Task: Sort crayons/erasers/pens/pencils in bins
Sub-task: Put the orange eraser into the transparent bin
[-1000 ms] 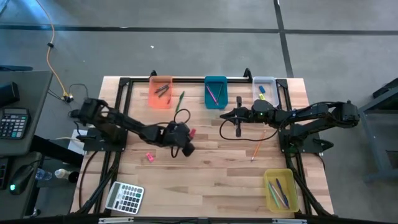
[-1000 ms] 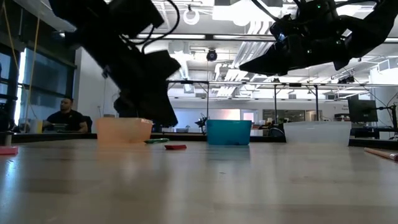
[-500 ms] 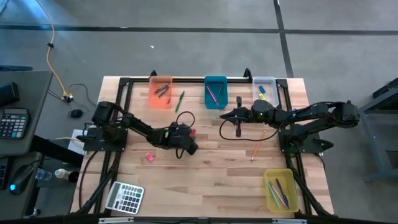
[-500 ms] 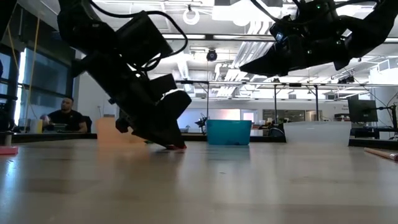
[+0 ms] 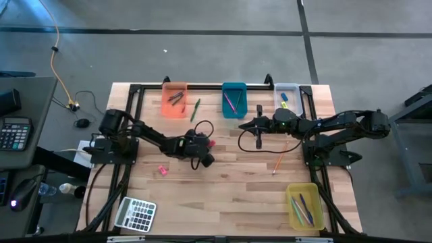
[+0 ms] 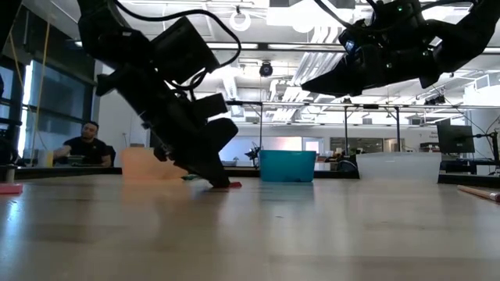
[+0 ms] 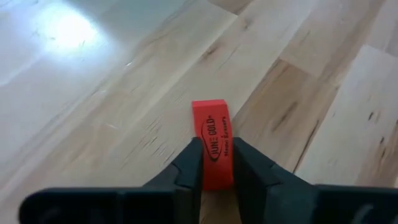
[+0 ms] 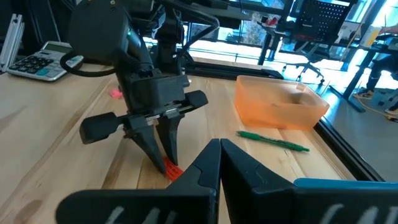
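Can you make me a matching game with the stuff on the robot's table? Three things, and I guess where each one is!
Things:
1. red eraser
2. green pen
3. calculator

Places:
A. near the table's front left corner
B. between the left hand's fingers, down on the table
C. lying on the wood beside the orange bin

Pairs: 1-B, 2-C, 3-A

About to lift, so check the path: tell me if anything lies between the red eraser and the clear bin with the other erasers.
Partly. The left gripper pinches the red eraser on the table. Toward the clear bin, the teal bin and the right gripper sit near the line.
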